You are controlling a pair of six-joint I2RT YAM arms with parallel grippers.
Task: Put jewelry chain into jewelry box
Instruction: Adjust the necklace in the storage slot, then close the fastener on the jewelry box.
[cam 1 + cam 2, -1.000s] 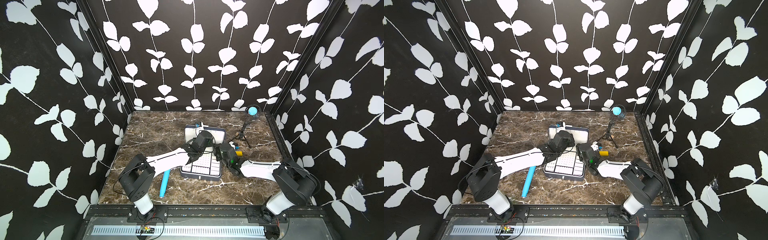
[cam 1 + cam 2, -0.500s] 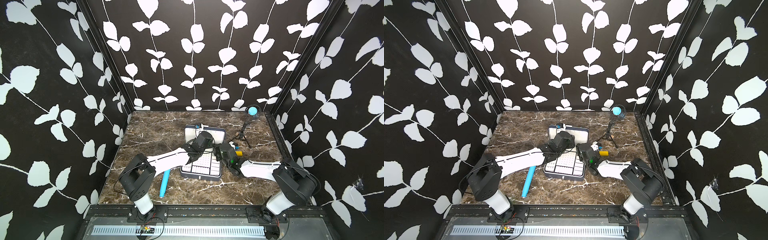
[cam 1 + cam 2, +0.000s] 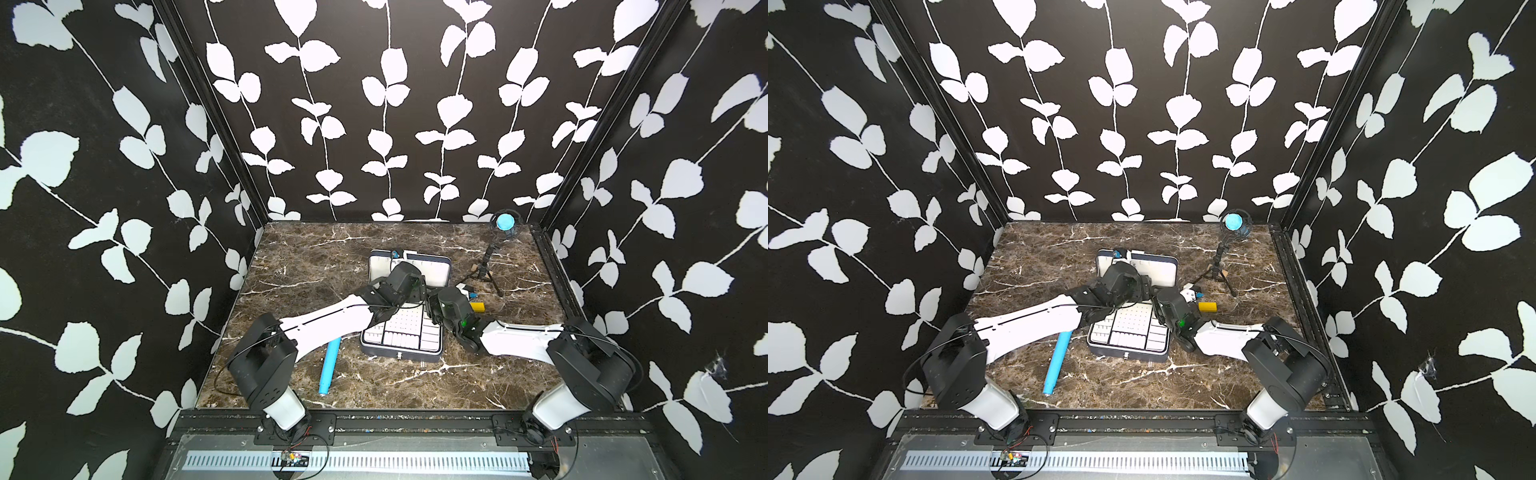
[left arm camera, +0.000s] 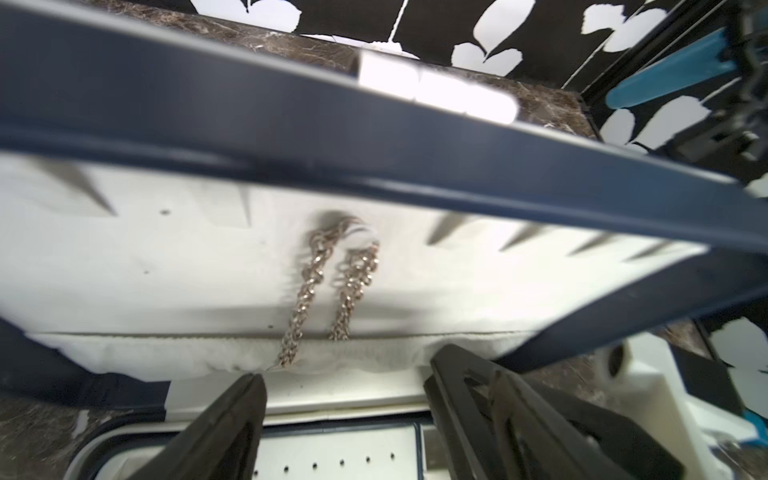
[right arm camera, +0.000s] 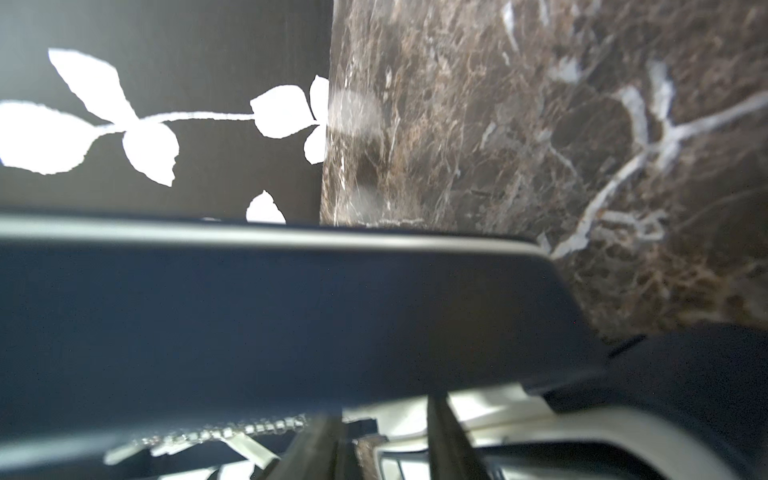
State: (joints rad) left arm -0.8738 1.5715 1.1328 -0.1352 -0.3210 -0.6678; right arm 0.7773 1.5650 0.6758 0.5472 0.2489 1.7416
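The thin silvery link chain [image 4: 308,286], seemingly limp, light and slippery, hangs just ahead of the wide-open, empty left gripper [image 4: 347,368]; best pinched across both strands.

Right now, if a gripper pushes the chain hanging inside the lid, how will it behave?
The jewelry chain looks floppy: two strands of small links hang limp against the white lining of the jewelry box lid, so a push would likely swing it. Being thin, it is probably light and might slip off its hook.
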